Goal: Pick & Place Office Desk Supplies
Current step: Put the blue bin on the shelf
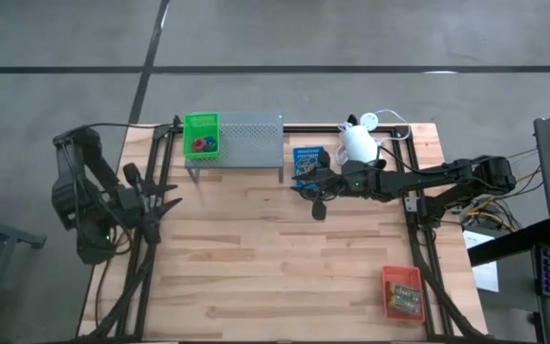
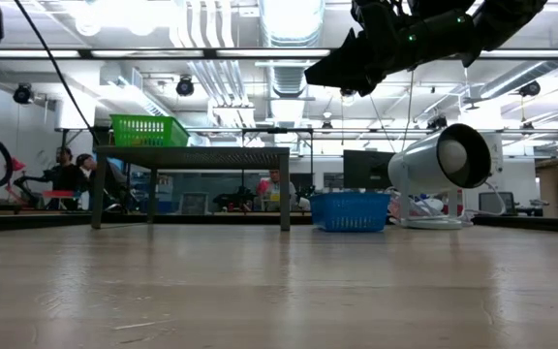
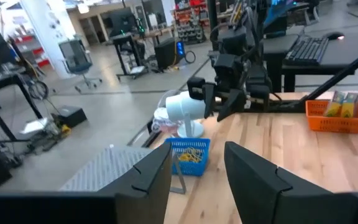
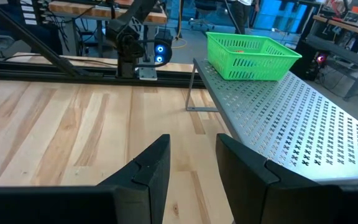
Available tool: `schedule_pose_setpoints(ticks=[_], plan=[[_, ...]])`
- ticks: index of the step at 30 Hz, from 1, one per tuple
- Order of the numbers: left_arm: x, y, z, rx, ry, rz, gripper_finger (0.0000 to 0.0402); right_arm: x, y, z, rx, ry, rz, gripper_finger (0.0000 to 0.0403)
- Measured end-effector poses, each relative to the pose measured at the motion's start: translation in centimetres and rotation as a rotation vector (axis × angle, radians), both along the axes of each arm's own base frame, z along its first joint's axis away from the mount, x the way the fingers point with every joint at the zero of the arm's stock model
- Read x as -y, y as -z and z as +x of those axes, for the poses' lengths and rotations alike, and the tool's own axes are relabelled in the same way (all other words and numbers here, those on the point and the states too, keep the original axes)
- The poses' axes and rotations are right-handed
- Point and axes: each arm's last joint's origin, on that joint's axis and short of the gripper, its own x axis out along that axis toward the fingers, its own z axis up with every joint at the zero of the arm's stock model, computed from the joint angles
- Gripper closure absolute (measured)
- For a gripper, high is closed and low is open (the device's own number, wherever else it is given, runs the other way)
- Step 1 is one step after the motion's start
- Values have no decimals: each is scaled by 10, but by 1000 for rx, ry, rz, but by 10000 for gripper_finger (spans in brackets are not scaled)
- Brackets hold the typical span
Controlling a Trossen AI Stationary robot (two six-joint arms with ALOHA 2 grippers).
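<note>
A green tray (image 1: 200, 134) holding small red and blue pieces rests on the grey perforated shelf (image 1: 246, 141) at the table's far left; it also shows as the green tray (image 4: 250, 55). A blue tray (image 1: 308, 160) with tan bands inside stands on the table beside the shelf. A red-orange tray (image 1: 402, 291) with two card boxes (image 3: 340, 104) sits near the front right corner. My right gripper (image 1: 308, 189) hangs open above the table just in front of the blue tray. My left gripper (image 1: 163, 202) is open at the table's left edge, holding nothing.
A white lamp (image 1: 358, 143) stands at the far edge beside the blue tray, its cable trailing right. Black frame rails (image 1: 418, 248) run along the table's sides. Bare wood (image 1: 275, 268) spreads across the middle and front.
</note>
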Motion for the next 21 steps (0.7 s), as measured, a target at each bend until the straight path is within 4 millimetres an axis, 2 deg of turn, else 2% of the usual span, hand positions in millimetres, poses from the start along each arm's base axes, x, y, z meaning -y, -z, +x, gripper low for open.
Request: schedule_pose_setpoints(ticks=[7,21], plan=[[-5,3,-3,-31,30,-68,249,0,0,0,0,0,0,275],[-4,4,-3,-38,33,-68,249,0,0,0,0,0,0,275]])
